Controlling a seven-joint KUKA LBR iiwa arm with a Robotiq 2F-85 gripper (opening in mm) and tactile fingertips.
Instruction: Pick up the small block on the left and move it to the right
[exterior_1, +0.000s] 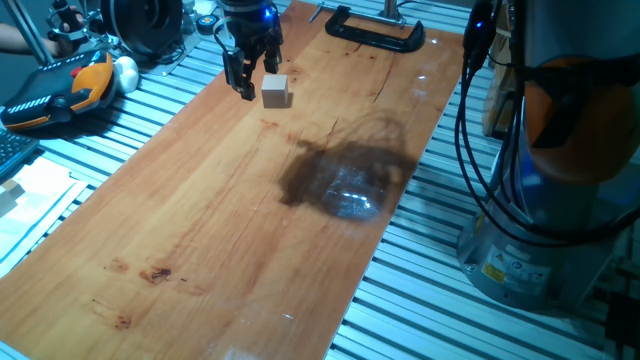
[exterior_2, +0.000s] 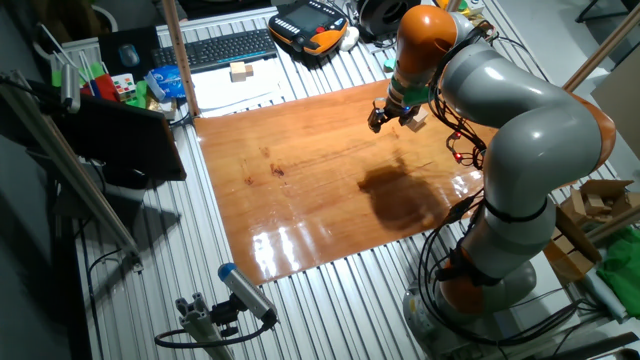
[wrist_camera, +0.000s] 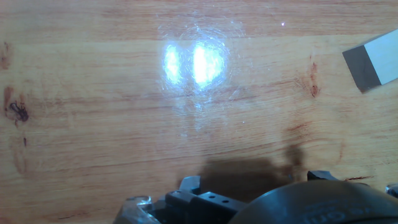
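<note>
the small block (exterior_1: 277, 91), a pale beige, plain unpainted wooden cube, rests flat on the glossy reddish-brown wooden board (exterior_1: 200, 230) that covers the ribbed metal table (exterior_1: 430, 300). it sits near the far end of the board, not in the grasp of anything.

the black two-finger gripper (exterior_1: 245, 85) hangs well above the block and off to one side, fingers pointing down at the board. the jaws stand apart with nothing between them; in one fixed view the block lies to one side of the fingers, close in the picture but not touching. in the hand view only a corner of the block (wrist_camera: 373, 65) shows at the upper right edge, so the camera axis is offset from the cube rather than centred over it.

judgement: the offset indicates the pick has not begun. the fingers are spread to admit the cube, which looks about as wide as one finger span. the next move calls for a sideways shift until the block lies below the fingers, then a descent around it, then closure on two opposite flat faces. a black metal clamp (exterior_1: 375, 28) fixes the board's far edge; it is well apart from the block.
</note>
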